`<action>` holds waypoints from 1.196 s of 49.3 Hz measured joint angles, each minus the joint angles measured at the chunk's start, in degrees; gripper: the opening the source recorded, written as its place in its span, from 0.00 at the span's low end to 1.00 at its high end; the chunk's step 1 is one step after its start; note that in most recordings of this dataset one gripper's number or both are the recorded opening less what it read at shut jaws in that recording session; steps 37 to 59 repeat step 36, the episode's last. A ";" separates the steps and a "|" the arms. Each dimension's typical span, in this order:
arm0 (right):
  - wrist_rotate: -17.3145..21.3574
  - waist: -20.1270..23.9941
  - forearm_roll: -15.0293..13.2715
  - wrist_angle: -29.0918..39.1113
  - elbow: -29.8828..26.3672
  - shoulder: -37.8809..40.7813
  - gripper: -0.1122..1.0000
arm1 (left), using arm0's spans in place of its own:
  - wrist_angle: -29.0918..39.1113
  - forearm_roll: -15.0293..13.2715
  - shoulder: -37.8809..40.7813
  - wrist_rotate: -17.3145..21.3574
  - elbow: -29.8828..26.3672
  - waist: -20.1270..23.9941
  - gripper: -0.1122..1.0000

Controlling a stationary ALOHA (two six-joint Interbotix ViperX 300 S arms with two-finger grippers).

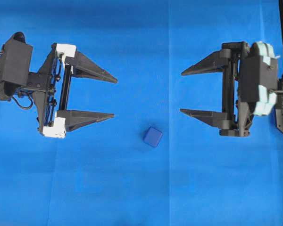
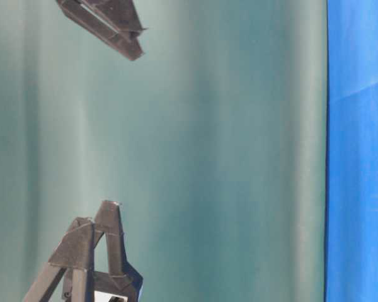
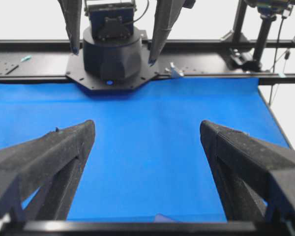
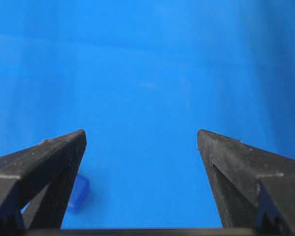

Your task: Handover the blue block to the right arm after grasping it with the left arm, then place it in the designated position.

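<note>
**Q:** Overhead view: where does the blue block (image 1: 152, 137) lie relative to each end effector?

**A:** It rests on the blue cloth (image 1: 141, 197) covering the table, free of both arms. From the left end effector (image 1: 115, 98), whose fingers are spread wide and hold nothing, the block lies at about 4 o'clock, near the tip of the lower finger. From the right end effector (image 1: 181, 92), likewise spread and empty, it lies at about 7 o'clock. The two stand about equally near; the task assigns the grasp to the left. The cube has no long axis; its faces sit slightly rotated against the finger line.

**Q:** Table-level view?

**A:** Only finger tips show, against a green backdrop; the block is not visible.

**Q:** Left wrist view?

**A:** The left end effector (image 3: 147, 129) is open, fingers well apart. A dark-blue sliver at 6 o'clock on the bottom edge is probably the block (image 3: 163, 218); it lies low and outside the finger gap.

**Q:** Right wrist view?

**A:** The right end effector (image 4: 141, 132) is open. The block (image 4: 79, 193) sits at 7 o'clock, partly behind one finger (image 4: 44, 167).
</note>
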 measured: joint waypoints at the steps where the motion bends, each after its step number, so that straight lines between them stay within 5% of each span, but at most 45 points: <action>1: 0.00 -0.26 -0.18 -0.88 0.18 -0.09 0.93 | 0.00 0.00 0.00 0.00 0.00 0.00 0.93; 26: 0.00 -7.73 -0.44 -21.01 6.68 -1.58 0.93 | 0.00 0.00 0.00 0.00 0.00 0.09 0.93; 59: 0.00 -8.61 -0.35 -22.06 6.94 -1.49 0.93 | 0.00 0.00 0.00 0.00 0.00 0.09 0.93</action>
